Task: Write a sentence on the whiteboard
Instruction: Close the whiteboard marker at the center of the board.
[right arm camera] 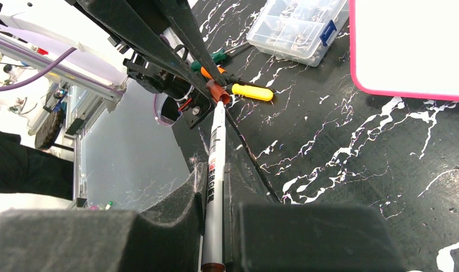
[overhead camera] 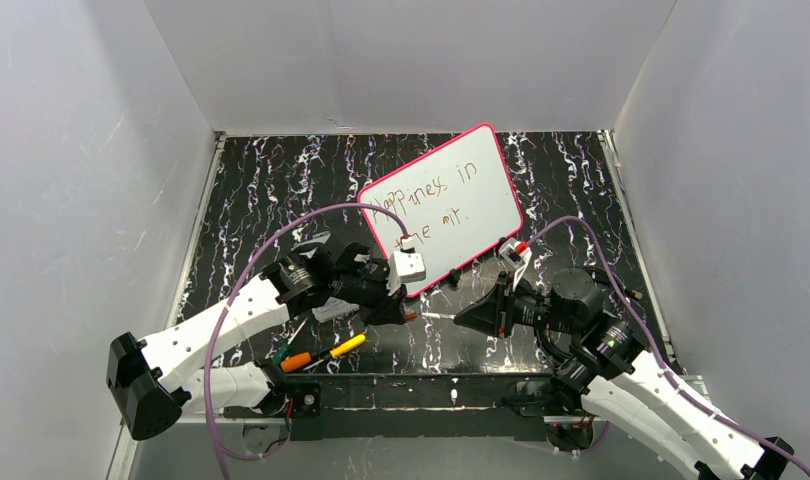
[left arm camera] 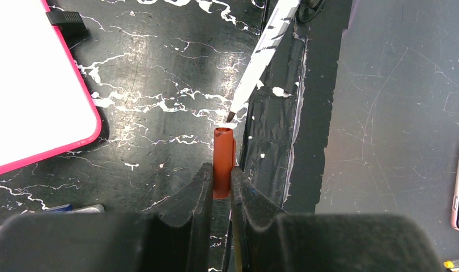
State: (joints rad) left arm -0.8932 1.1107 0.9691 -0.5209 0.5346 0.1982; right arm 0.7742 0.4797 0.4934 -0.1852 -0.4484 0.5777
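**Closest to the lens.** The two dark fingers of the left end effector [left arm camera: 220, 170] are clamped on a short brownish-red cylindrical marker cap [left arm camera: 222, 153]. The cap's open mouth points away from the wrist.

**Left of that end effector.** Screwdrivers lie close together on the black, white-veined tabletop [overhead camera: 281, 190], toward its near edge. One has an orange handle [overhead camera: 296, 361] and one a yellow handle [overhead camera: 348, 346]. A clear plastic compartment box [right arm camera: 298, 28] sits on the side of this end effector facing away from the right arm.

**Between the end effectors.** A slim white marker pen with printed lettering [left arm camera: 261, 62] reaches across the gap. Its dark tip is at the mouth of the cap. Whether the tip has entered the cap cannot be told.

**Right.** The right end effector [right arm camera: 214, 170] is closed around the barrel of the pen. It faces the left end effector, so pen and cap are roughly in line.

**Beyond both end effectors.** The flat white whiteboard with a thin pink-red rim and rounded corners [overhead camera: 481, 150] lies tilted on the tabletop, farther from the arm bases. Its near corner falls between the two wrists, and neither end effector touches it. The sentence [overhead camera: 436, 188] crosses the board in two slanted rows of thin brownish-red handwriting. The upper row appears to read "Happiness in"; the lower row is too small to make out with confidence.
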